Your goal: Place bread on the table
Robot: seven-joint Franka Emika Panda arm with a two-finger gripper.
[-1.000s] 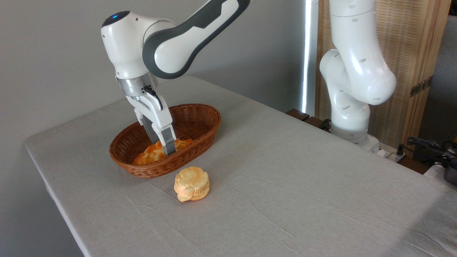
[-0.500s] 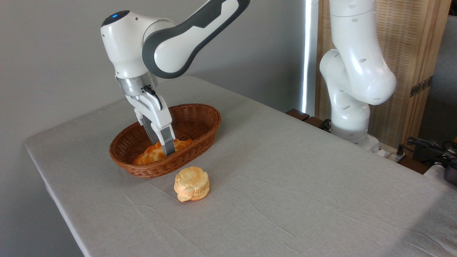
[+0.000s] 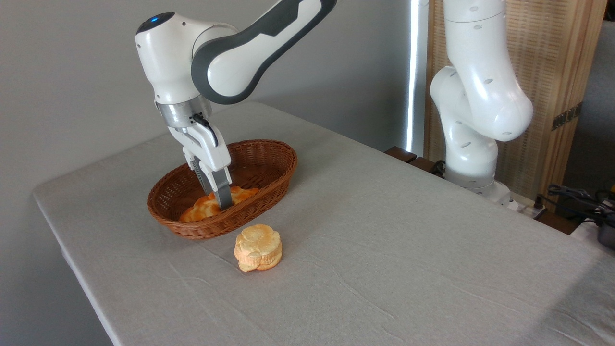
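Basket (image 3: 269, 166) as landmark, L to R. Bread (image 3: 204, 207) lies low in its left half, nr the front wall, not out yet. Gripper (image 3: 222, 201) above it, fingers clamped narrow on the bread's middle. Vs 1 s ago the wrist sits at the same height and the fingers have closed: the lift has not begun. Bun (image 3: 258, 247) just in front of basket, on table (image 3: 408, 250), unchanged. Bare cloth lies right of basket.

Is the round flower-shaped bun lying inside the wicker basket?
No, the flower-shaped bun sits on the table cloth just in front of the basket, outside its rim.
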